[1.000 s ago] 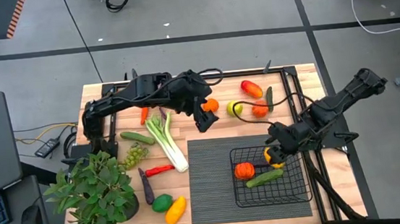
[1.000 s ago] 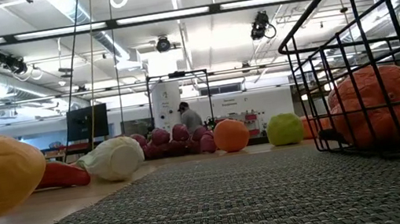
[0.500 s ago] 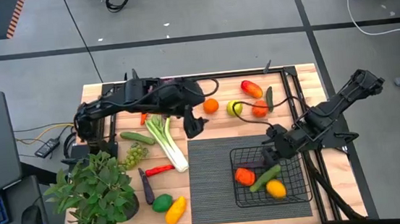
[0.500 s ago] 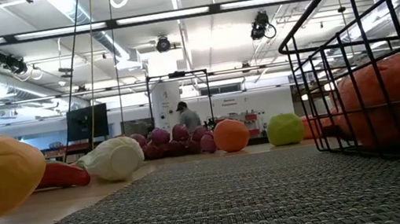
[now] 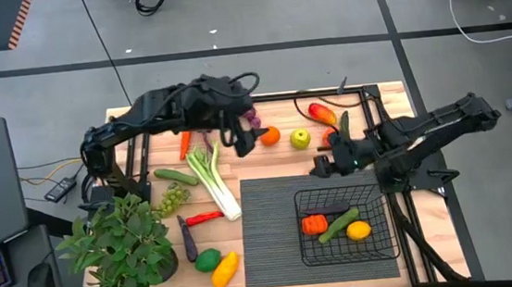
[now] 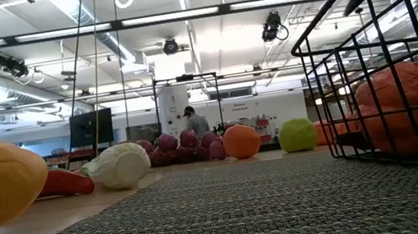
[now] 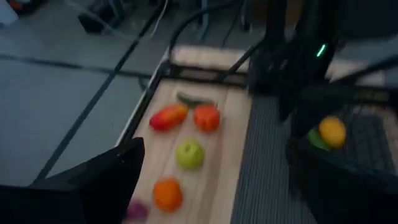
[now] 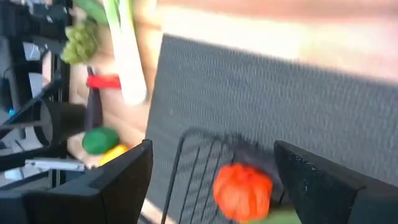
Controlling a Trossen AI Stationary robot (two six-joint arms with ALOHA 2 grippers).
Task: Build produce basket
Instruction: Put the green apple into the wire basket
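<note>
High camera looking straight down on whole bench (image 5: 240,168); low camera sitting at mat level, facing room; both sharing basket (image 5: 342,224), at 5 o'clock overhead.

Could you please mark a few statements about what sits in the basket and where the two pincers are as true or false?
1. The basket holds three pieces of produce. True: an orange-red piece, a green one and a yellow one.
2. The leek lies in the basket. False: it lies on the wooden table, beside the mat.
3. The right pincer is open and empty. True.
4. The left pincer grips the green apple. False: it is open, apart from the apple.
</note>
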